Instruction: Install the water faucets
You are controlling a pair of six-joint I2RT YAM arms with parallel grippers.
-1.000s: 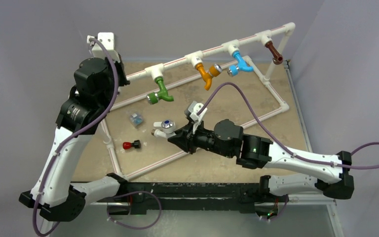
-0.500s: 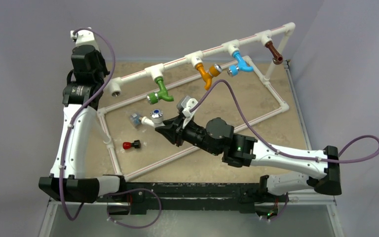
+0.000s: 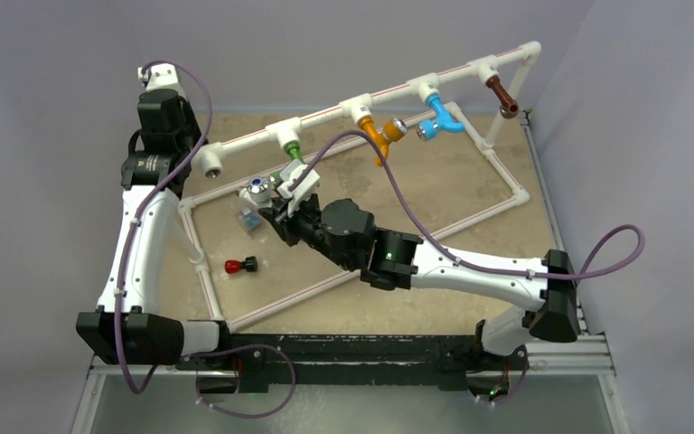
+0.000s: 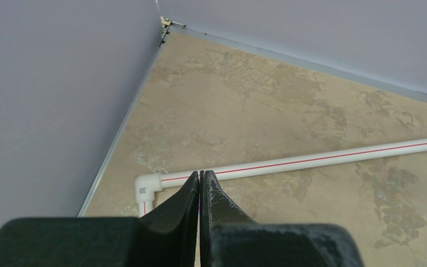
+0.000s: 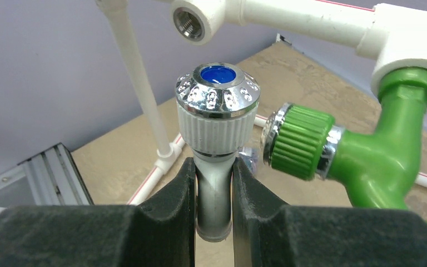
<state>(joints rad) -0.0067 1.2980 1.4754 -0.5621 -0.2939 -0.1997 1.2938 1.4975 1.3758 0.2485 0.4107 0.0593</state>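
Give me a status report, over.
Right gripper shut on white faucet, short of the open fitting. Left gripper shut, empty. Green faucet close alongside.

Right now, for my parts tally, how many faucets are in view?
5. Four sit on the raised pipe: green faucet, orange faucet, blue faucet, brown faucet. The white faucet is held in the right gripper, near the pipe's empty end socket. The right arm may hide more.

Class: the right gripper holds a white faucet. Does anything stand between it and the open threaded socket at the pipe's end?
Nothing visible does. In the right wrist view, only open air lies between the white faucet and the socket. The green faucet hangs close beside the white one, off to the side of the path, not across it.
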